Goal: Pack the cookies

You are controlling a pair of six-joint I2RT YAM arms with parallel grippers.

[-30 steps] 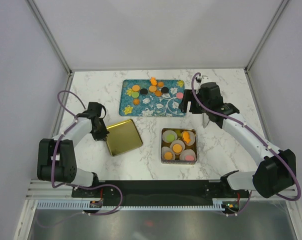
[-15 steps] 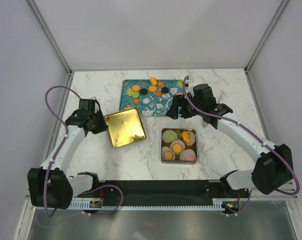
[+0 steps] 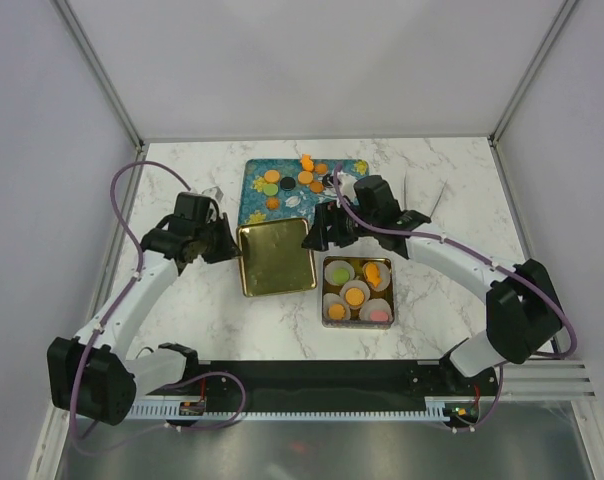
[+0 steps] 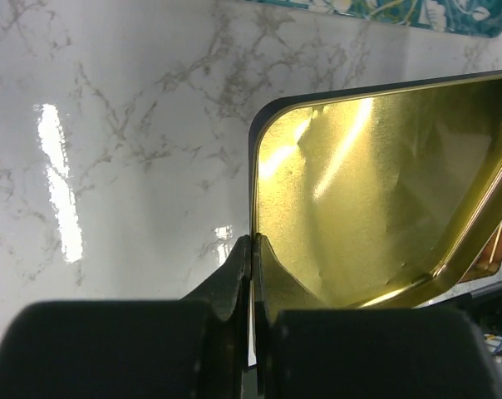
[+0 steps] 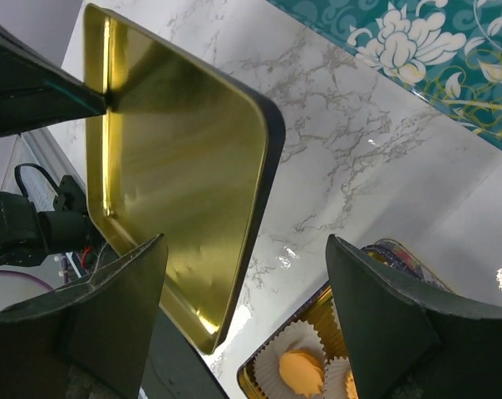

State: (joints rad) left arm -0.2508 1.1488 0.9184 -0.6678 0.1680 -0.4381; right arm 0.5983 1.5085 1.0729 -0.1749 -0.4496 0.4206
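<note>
Arms: two, one from each side, meeting over the middle of the table.
Left gripper [image 4: 253,253]: clamped tight on the left edge of the gold lid [image 3: 275,258]; the rim sits pinched between its fingers.
Right gripper [image 5: 244,249]: jaws spread wide and holding nothing, one finger to either side of the lid's near corner in the wrist view; whether it touches the lid cannot be told.
Lids: one, square and gold, tilted, its shiny inside facing up. From above, its far edge overlaps the tray's near edge and its right edge lies just beside the tin.
Tins: one, a small square tin [image 3: 324,290] in front of the tray, open.
Tin contents: white paper cups [image 5: 276,345] packed side by side. Five of them show a cookie: three orange, one green, one pink.
Trays: one teal tray [image 3: 254,208] with a printed flower pattern, at the back of the table.
Cookies [image 3: 305,178] on the tray: about ten visible, mostly orange with some green and black, plus carrot-shaped pieces at the far edge. The right arm hides part of the tray.
Table [image 3: 452,160]: white marble pattern, with a black rail along the near edge.
Room: plain pale walls [image 3: 312,60] and metal frame posts [image 3: 99,72] at the corners.
</note>
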